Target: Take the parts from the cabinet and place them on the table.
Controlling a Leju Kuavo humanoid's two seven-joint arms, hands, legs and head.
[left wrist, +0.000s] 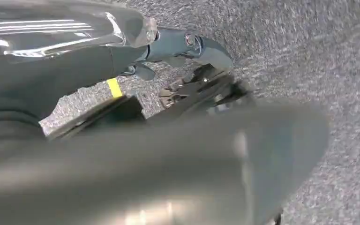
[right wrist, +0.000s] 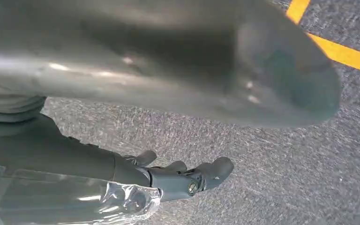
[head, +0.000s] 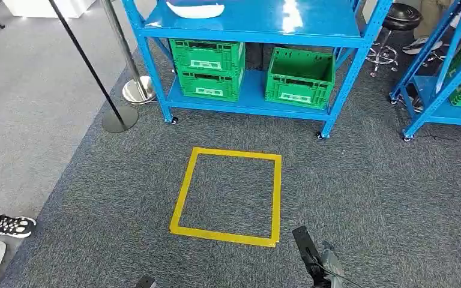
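At the top of the head view stands the blue cabinet point(head: 249, 37) on small castors, its upper shelf carrying a white part point(head: 195, 9) near the top edge of the frame. On the lower shelf, two green crates point(head: 207, 69) are stacked at centre-left, and a single open green crate point(head: 300, 77) sits to their right. In the middle of the frame a yellow taped square point(head: 227, 197) marks the grey carpet point(head: 366, 198), well apart from the cabinet. A second blue rack point(head: 444, 78) with green crates stands at the upper right, a black stool point(head: 399, 24) between the two racks. At the upper left, two stanchion poles rise from round bases point(head: 120, 119). A person's sneakers point(head: 6, 227) show at the lower left edge.

At the bottom edge, right of centre, the right hand point(head: 319, 261) hangs over the carpet. In the right wrist view the right hand's fingers point(right wrist: 201, 176) curl loosely with nothing in them, over carpet crossed by yellow tape point(right wrist: 342, 54). In the left wrist view the left hand point(left wrist: 187, 51) also hangs over the carpet, a black part between its fingers, which are bent and a little apart.
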